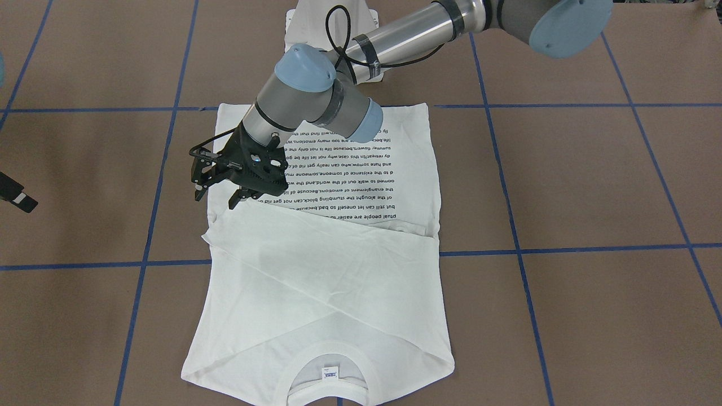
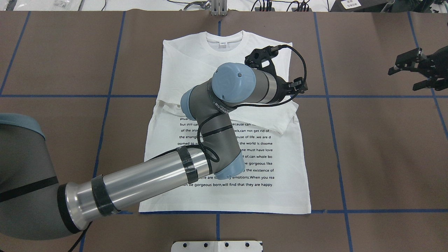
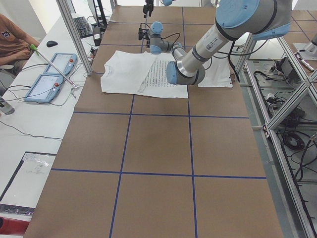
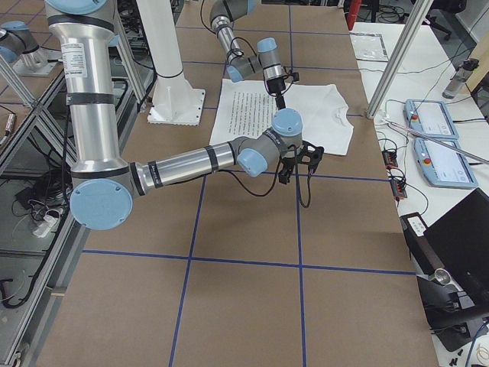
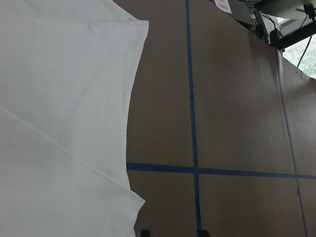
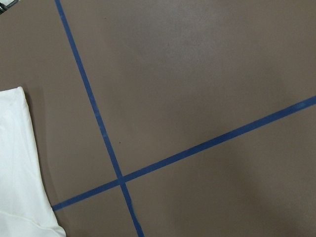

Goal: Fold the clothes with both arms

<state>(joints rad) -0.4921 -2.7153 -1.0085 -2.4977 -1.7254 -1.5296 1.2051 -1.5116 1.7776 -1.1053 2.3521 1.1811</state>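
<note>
the t-shirt (image 2: 245, 199) lies flat mid-frame on the tabletop (image 2: 378, 157), sleeves crossed over its chest. left gripper (image 1: 216, 198) hovers over a sleeve end (image 1: 225, 228), jaws parted, empty. right gripper (image 2: 401, 79), at the overhead frame's right edge, is likewise parted and empty. probably best to lift straight up, so nothing snags the fold.

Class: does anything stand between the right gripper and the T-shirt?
Nothing visible does. Only bare table with blue tape lines separates the right gripper from the T-shirt; the left gripper is above the T-shirt itself.
</note>
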